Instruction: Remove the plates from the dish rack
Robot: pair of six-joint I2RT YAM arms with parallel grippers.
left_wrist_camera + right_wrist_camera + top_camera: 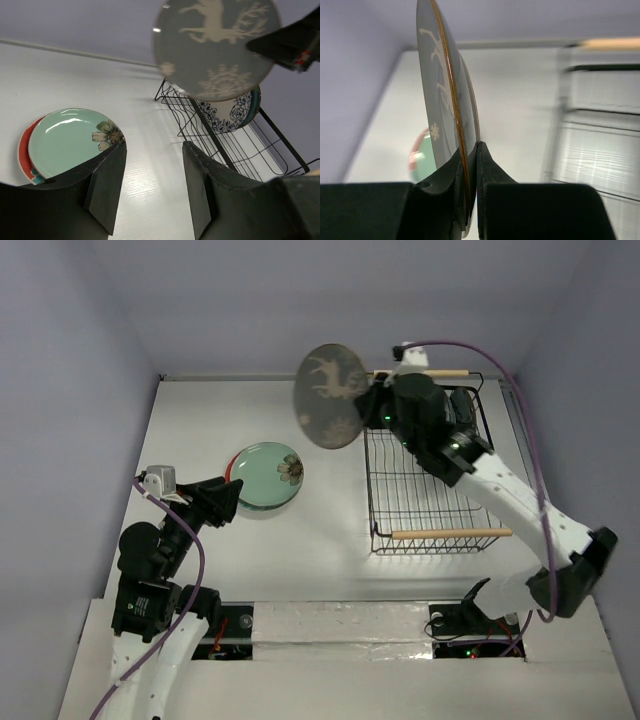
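My right gripper (372, 405) (470, 150) is shut on the rim of the grey-brown deer plate (332, 395) (442, 100). It holds the plate upright in the air, left of the black wire dish rack (372, 490). The left wrist view shows the deer plate (215, 50) hanging in front of the rack (280, 150). Behind it, a white plate with a blue floral pattern (225, 112) and a dark teal plate (256, 102) stand in the rack. My left gripper (228, 498) (154, 150) is open and empty, low over the table by the stacked plates.
A mint-green plate with a flower (265, 473) (70, 140) lies on a red plate (24, 145) on the table, left of the rack. The rack has light wooden handles at its near (450, 534) and far (445, 373) ends. Walls close in the table.
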